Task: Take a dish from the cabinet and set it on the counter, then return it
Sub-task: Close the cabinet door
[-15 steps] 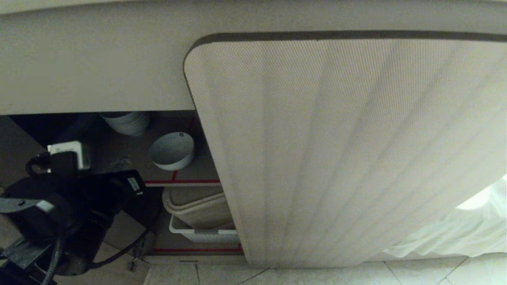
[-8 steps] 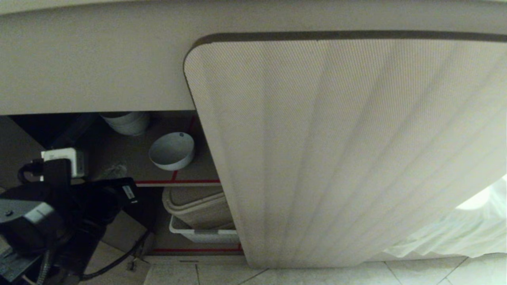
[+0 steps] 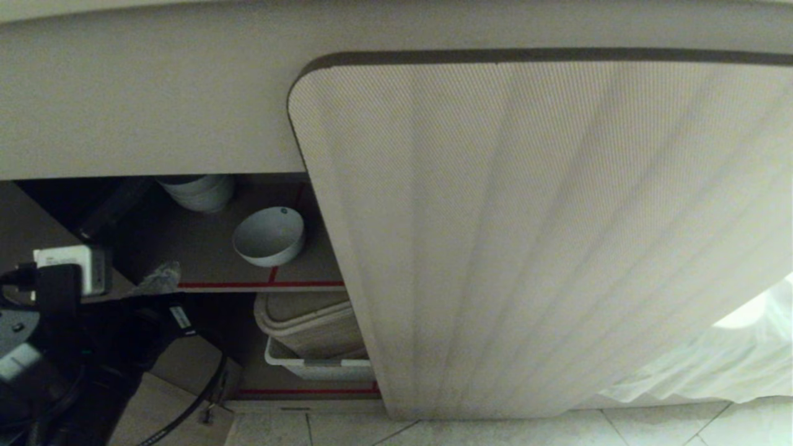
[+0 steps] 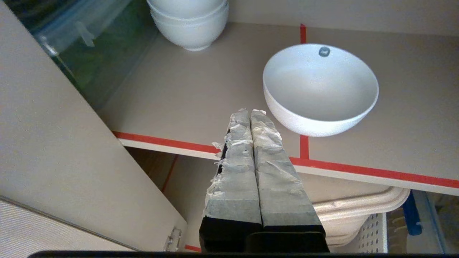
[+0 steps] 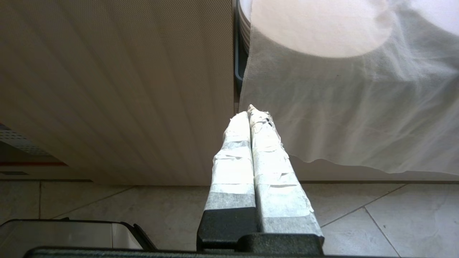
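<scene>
The left gripper (image 4: 251, 114), pressed shut and empty, hovers at the shelf edge near the dish (image 4: 320, 89), which sits upright on the cabinet (image 3: 526, 235) shelf. Glossy and likely brittle, it seems best pinched at the rim. Stacked bowls (image 4: 189, 21) stand well behind.

Red-taped shelf (image 4: 200, 89) bears bowl (image 4: 320, 87) and stacked bowls (image 4: 190, 21).
</scene>
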Controlling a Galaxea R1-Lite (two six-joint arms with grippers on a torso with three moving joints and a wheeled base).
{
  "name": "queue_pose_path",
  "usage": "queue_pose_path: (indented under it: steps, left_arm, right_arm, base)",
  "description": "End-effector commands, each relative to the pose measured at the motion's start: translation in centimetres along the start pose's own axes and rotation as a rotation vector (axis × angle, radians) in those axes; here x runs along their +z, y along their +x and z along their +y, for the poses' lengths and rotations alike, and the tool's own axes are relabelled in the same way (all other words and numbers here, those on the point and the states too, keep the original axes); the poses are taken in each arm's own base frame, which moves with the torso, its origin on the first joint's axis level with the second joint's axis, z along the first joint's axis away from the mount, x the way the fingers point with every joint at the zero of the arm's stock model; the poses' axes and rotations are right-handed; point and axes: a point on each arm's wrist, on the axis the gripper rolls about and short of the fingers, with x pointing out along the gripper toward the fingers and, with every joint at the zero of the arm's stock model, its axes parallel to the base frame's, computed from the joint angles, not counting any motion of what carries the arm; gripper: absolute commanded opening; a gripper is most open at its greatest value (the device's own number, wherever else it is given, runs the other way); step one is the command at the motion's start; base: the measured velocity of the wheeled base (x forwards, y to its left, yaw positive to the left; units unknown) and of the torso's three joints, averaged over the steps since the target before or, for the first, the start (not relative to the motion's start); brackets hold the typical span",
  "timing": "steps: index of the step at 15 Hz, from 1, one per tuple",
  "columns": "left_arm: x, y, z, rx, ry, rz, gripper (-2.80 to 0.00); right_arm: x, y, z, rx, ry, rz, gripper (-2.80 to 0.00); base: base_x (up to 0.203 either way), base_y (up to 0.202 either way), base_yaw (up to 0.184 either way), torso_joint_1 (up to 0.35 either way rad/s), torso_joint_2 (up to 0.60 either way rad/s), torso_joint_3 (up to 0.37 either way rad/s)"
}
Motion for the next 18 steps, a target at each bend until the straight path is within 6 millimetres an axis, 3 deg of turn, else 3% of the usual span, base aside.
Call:
queue_pose_path:
  steps: [1,7,11,14,18]
  left_arm:
    - [0.7,-0.3,0.2,0.002,-0.013,-0.053,-2.80]
    - [0.9,-1.7,1.3,0.010,-0.012,-0.065,-2.80]
    - [1.6,-2.1,3.8,0.004,0.014,-0.070,-2.80]
    - [2.1,-3.2,5.5,-0.069,0.084,-0.065,-2.80]
    - [1.8,-5.4,5.9,-0.114,0.114,0.001,-2.80]
  right_arm:
    - [0.0,0.0,0.0,0.000,0.000,0.000,-2.80]
    - [0.0,0.0,0.0,-0.001,0.000,0.000,-2.80]
    - [0.0,0.0,0.0,-0.001,0.000,0.000,-2.80]
    - [0.0,0.0,0.0,0.000,0.000,0.000,-2.80]
    - [0.0,0.0,0.0,-0.001,0.000,0.000,-2.80]
  base:
    - [0.000,0.000,0.000,0.000,0.00,0.000]
    - [0.000,0.000,0.000,0.000,0.00,0.000]
    - [0.000,0.000,0.000,0.000,0.00,0.000]
    - [0.000,0.000,0.000,0.000,0.00,0.000]
    - [0.000,0.000,0.000,0.000,0.00,0.000]
